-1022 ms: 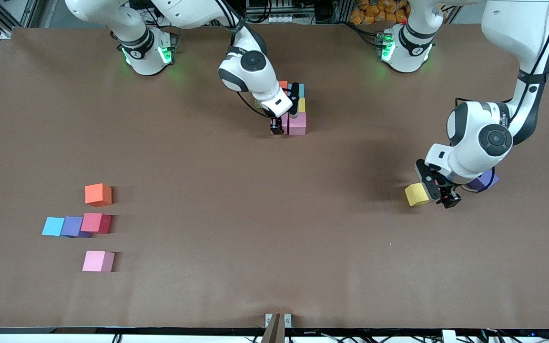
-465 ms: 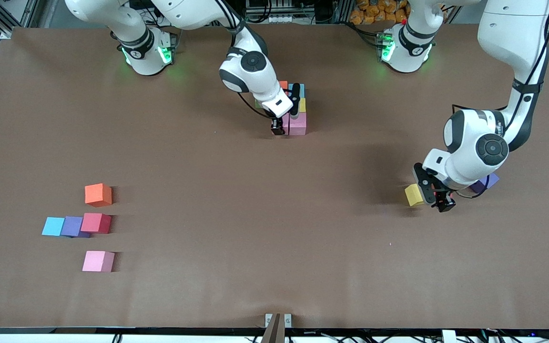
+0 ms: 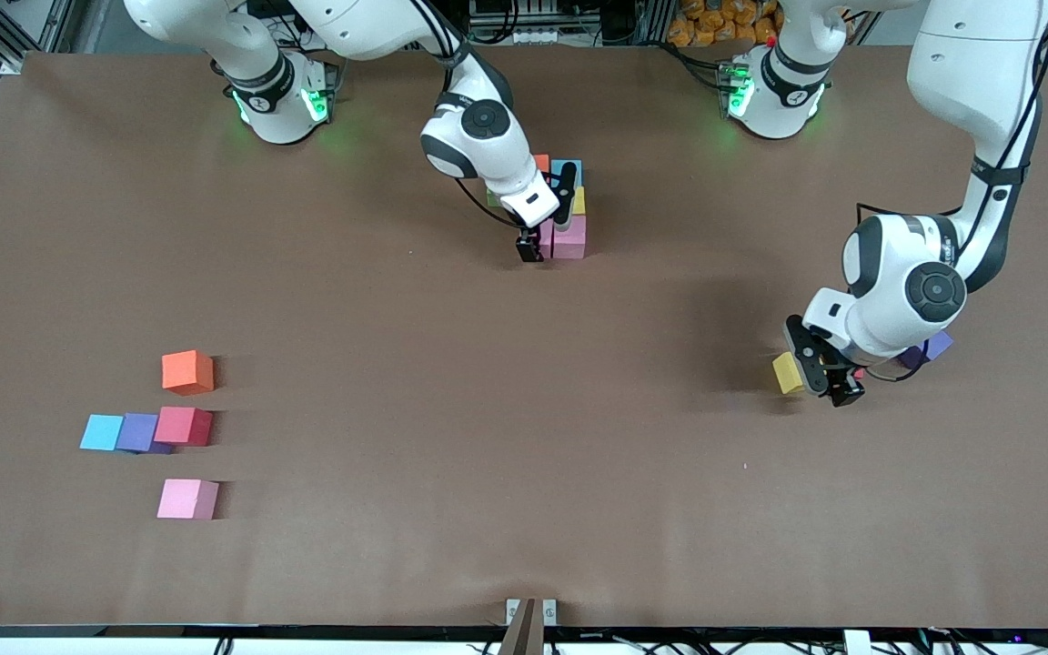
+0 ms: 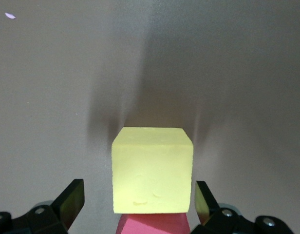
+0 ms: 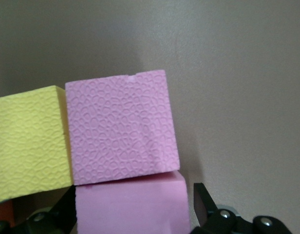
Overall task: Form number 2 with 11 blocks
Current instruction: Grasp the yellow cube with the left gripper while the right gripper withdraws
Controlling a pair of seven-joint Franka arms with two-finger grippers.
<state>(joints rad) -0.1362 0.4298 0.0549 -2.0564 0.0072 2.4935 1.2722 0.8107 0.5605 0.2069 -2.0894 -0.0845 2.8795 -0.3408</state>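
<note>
While the right gripper [image 3: 542, 238] stands open, apparently releasing a pink block [image 3: 569, 238] into the digit, the left gripper [image 3: 817, 373] straddles a yellow block [image 3: 787, 373], jaws wide.

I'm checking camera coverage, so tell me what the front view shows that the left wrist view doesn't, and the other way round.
Only the front view shows the right claw open at the block cluster, the loose orange, blue, red and pink blocks toward the right arm's end, and both arms. Only the left wrist view shows a pink-red block touching the yellow one. Both show the yellow block on the table between the open left claw's fingers.
</note>
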